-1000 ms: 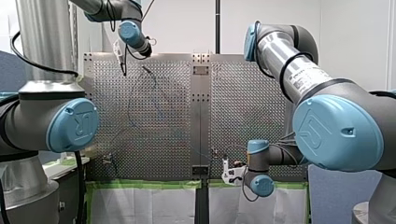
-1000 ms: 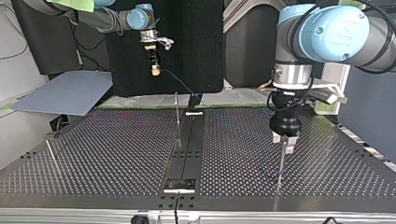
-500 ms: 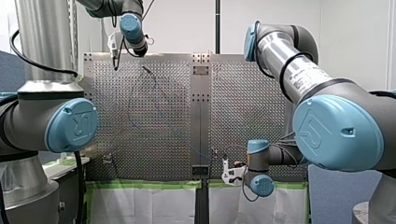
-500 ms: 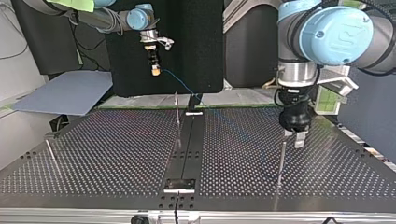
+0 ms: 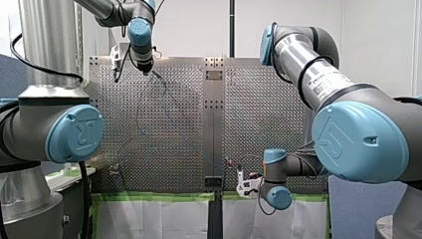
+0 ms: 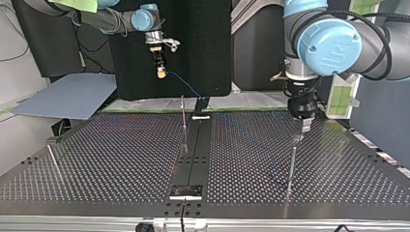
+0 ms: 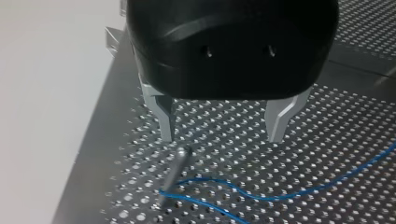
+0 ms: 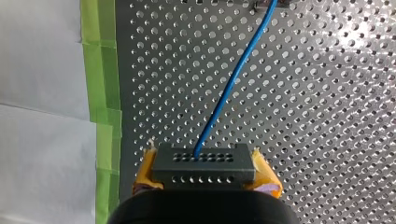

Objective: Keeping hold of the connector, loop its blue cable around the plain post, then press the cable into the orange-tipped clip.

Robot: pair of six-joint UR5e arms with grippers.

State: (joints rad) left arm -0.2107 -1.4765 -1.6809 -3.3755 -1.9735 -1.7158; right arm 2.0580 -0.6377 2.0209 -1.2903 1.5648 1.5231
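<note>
Two arms (image 6: 111,19) (image 6: 329,43), one blue cable (image 8: 233,79), one connector (image 8: 203,165), three upright rods (image 6: 291,166) (image 6: 183,113) (image 6: 53,162).

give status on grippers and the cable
Left gripper open, empty, plain post just ahead. Right gripper shut on connector. Blue cable bends at the post. Nothing seen blocking.

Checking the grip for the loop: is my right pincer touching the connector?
Touching. The right wrist view shows the yellow pads of the right pincer pressed against both ends of the connector, with the blue cable leaving its face.
</note>
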